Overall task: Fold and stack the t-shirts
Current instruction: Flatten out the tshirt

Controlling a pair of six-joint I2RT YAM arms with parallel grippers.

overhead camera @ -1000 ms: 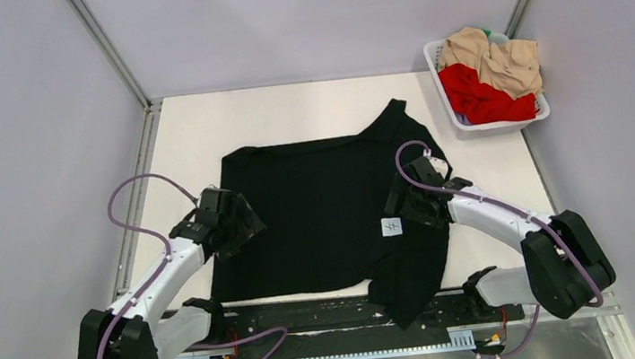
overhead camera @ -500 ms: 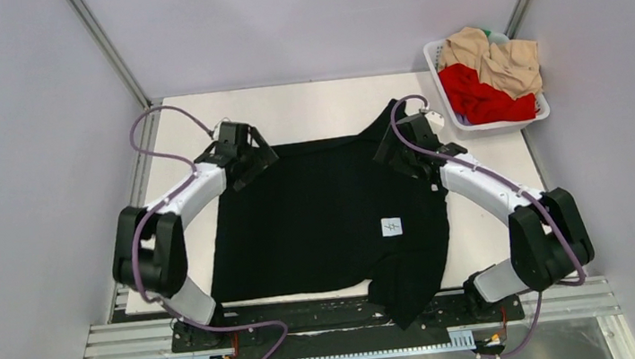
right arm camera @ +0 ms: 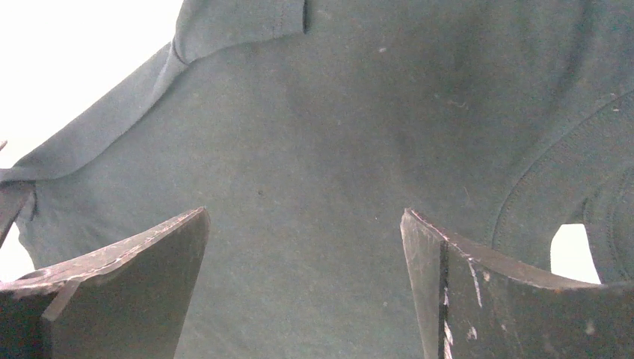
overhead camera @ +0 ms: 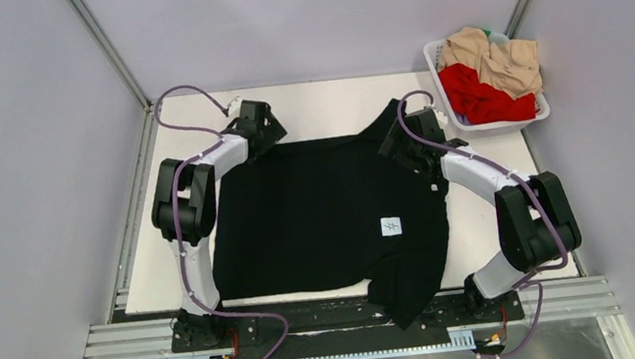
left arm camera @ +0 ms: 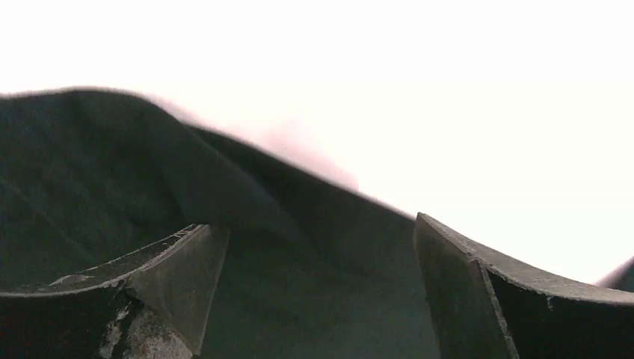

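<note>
From above, you are looking at the black t-shirt [overhead camera: 318, 215] lying spread across the middle of the worktop [overhead camera: 324, 106], its small white tag [overhead camera: 391, 226] facing up toward the near right. One flap of the cloth is trailing over the near edge. Your left pincer [overhead camera: 261, 124] is sitting at the shirt's far left corner, and your right pincer [overhead camera: 404, 138] is sitting over the far right part of the shirt. The red t-shirt [overhead camera: 485, 97] and the beige t-shirt [overhead camera: 498, 55] are lying crumpled in the white basket [overhead camera: 456, 118] at the far right corner, close beside the right arm.

In the left wrist view, your two fingers are standing wide apart – released, gripping nothing. A raised fold of black cloth is running between and beyond them, and the bright worktop is showing behind it.

In the right wrist view, the fingers are likewise spread wide and holding nothing. Black fabric is filling nearly the whole picture under them – a stitched hem is crossing the upper left, and the curved collar [right arm camera: 553, 179] is showing at the right.
</note>
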